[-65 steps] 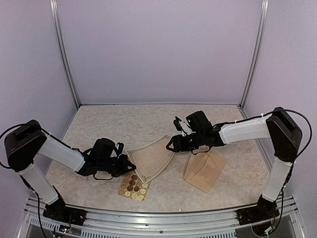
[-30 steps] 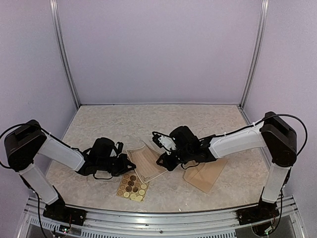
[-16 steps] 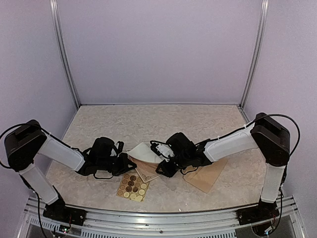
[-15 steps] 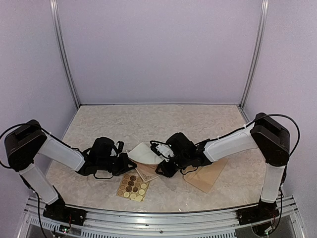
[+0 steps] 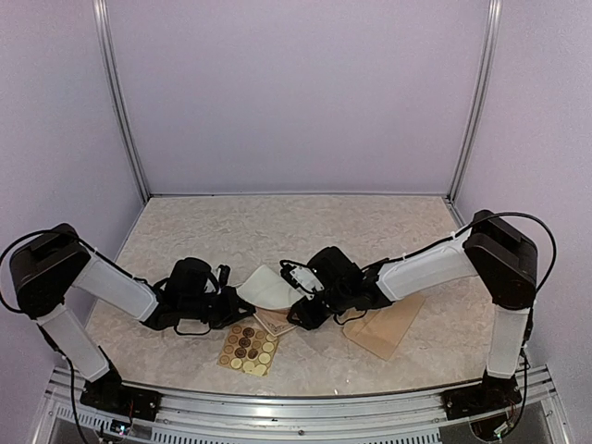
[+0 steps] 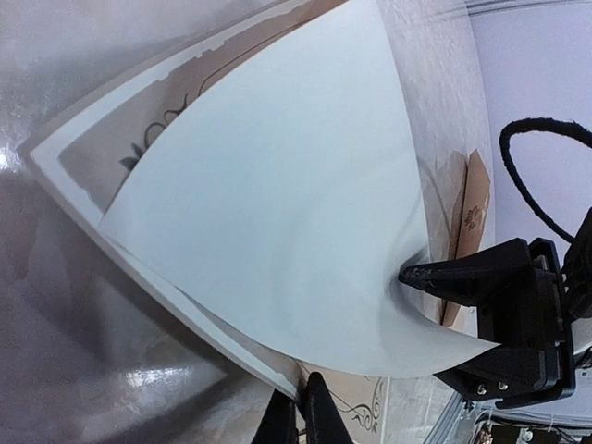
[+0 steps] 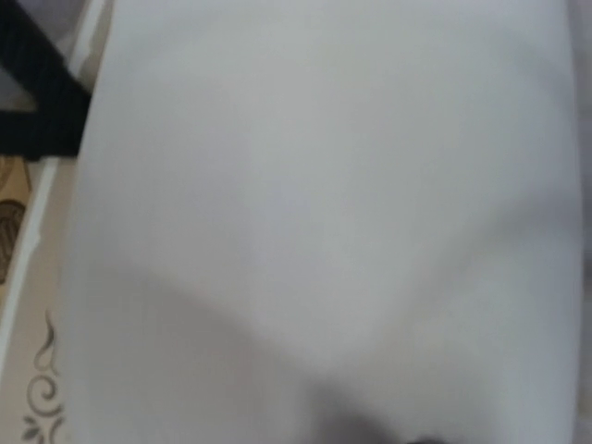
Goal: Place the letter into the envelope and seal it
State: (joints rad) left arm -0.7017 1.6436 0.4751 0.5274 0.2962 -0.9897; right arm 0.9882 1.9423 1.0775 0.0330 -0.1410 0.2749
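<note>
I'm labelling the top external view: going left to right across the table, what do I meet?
left gripper → the letter → right gripper → the envelope. I left out the sticker sheet because it lies under the letter's span.

Our left arm (image 5: 106, 285) and right arm (image 5: 421, 268) look alike: smooth white tube links between bulky black joint housings, rising from black bases (image 5: 109, 396). Thin black cables (image 6: 546, 124) loop off them. From the left wrist, our right gripper (image 5: 298, 314) is matte black and blocky, with small screws and tapered fingers.
</note>
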